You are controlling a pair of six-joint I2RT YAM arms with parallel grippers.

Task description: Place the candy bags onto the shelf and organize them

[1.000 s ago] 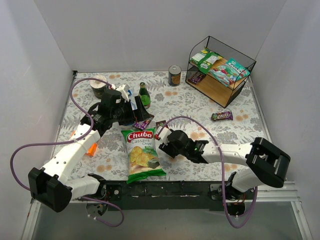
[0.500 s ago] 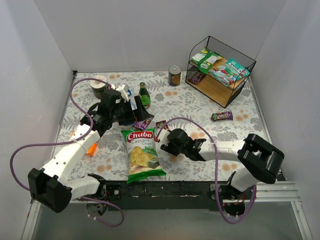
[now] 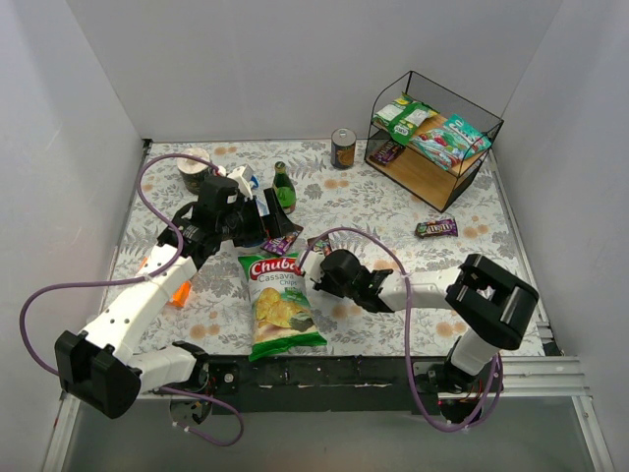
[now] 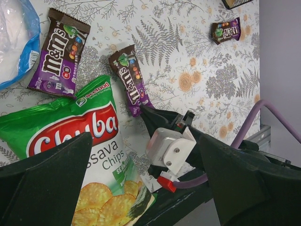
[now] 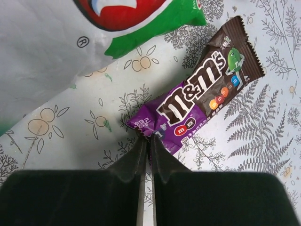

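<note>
Brown-purple candy bag (image 5: pixel 197 101), beside the chips bag (image 4: pixel 70 132) near the table's (image 3: pixel 472 256) middle, is pinched at its end in the right gripper (image 5: pixel 149 141)'s narrow jaws, while the left gripper (image 4: pixel 146 139) gapes wide.

Tablecloth (image 3: pixel 393 211): white w/ grey fern print & orange flowers. Chips bag (image 3: pixel 278 305): green, red logo, white lettering. M&M's packet (image 5: pixel 202 96) right of it: brown, purple end, multicolour dots. Far right, shelf (image 3: pixel 428 175): pale wood, black wire; on it a teal bag (image 3: pixel 450 140) w/ red-white print & a green-white bag (image 3: pixel 403 116).
</note>
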